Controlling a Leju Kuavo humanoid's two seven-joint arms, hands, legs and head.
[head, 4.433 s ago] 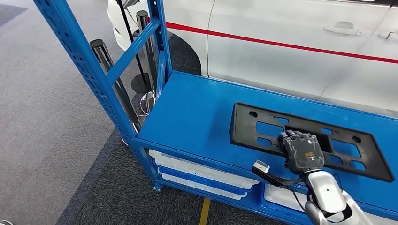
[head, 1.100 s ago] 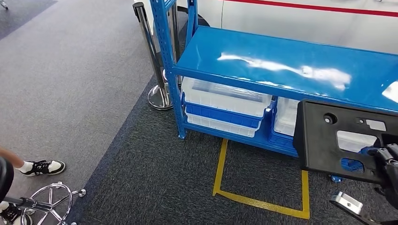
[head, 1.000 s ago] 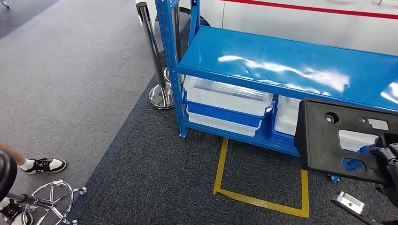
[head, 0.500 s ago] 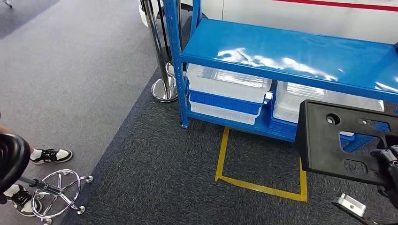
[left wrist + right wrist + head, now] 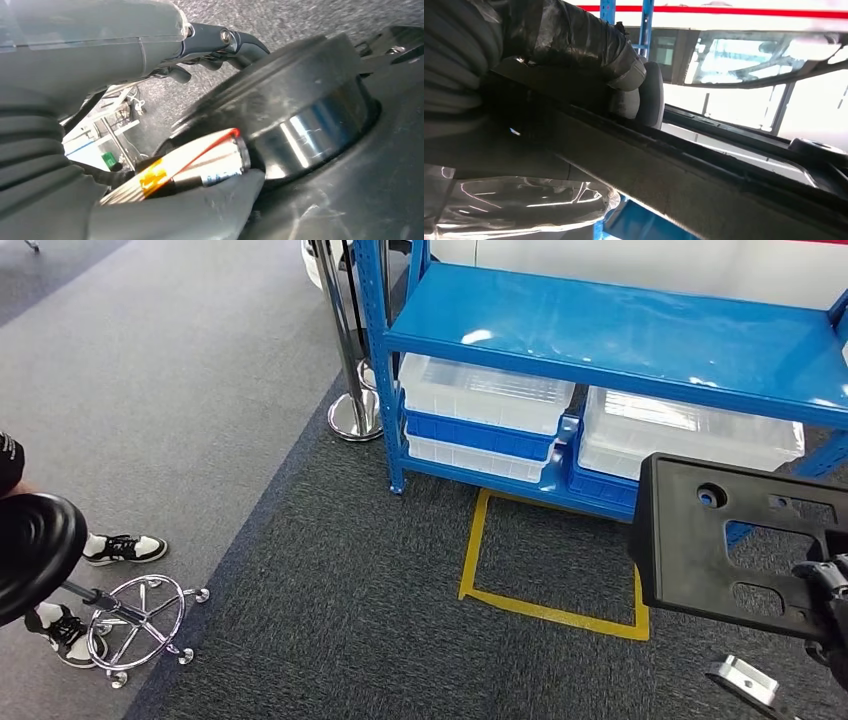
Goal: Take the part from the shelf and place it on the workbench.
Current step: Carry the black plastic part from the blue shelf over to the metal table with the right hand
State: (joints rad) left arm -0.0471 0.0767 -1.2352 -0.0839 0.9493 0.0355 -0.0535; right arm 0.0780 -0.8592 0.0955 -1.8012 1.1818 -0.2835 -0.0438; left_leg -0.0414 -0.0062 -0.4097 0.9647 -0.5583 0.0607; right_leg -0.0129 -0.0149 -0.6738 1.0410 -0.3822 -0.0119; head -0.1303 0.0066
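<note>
Since earlier frame: view swung off shelf (image 5: 620, 325), part (image 5: 720, 545) now clear of it, over carpet. R hand (image 5: 828, 615) fingers clamped on part's near edge; long axis runs sideways, away to hand's left. L hand (image 5: 100, 75): fingers' state can't tell. Table unseen; you keep turning.

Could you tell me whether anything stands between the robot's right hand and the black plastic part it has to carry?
Nothing does: the right hand already grips the flat black plastic part, which hangs clear of the blue metal shelf.

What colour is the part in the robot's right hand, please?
Black part, seen best in the head view.
</note>
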